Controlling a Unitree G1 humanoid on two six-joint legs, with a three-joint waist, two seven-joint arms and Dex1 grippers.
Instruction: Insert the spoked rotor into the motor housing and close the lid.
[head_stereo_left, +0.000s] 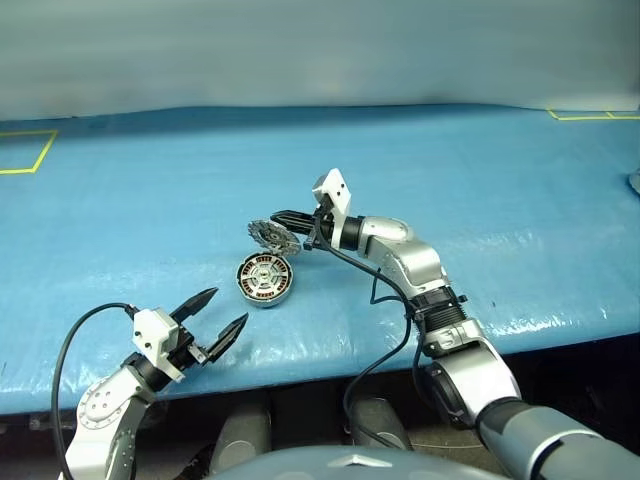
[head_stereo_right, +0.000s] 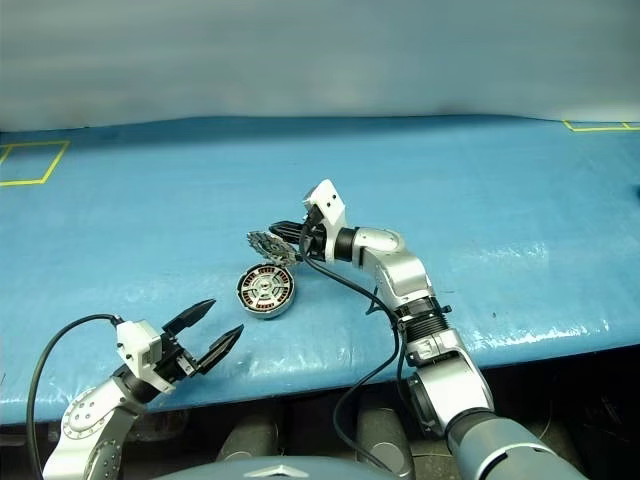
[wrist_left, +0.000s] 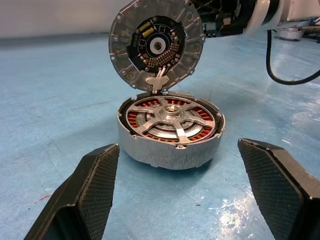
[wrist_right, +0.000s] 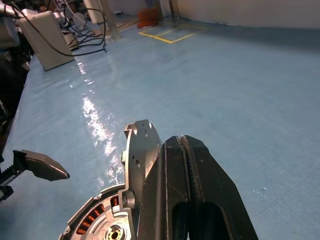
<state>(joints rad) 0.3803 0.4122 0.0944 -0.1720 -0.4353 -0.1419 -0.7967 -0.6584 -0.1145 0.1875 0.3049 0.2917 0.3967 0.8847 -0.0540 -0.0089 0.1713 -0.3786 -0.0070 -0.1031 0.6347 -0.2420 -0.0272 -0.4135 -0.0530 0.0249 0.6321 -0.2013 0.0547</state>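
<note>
One push decides it: rotor already sits in the housing on the table, lid upright. Right pincer, pressed together behind the lid, could skid the housing. Left pincer waits spread, near.

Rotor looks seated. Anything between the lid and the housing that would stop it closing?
Nothing visible. The lid stands up on its hinge above the motor housing, the spoked rotor sits inside, and the shut right gripper is at the lid's back.
</note>
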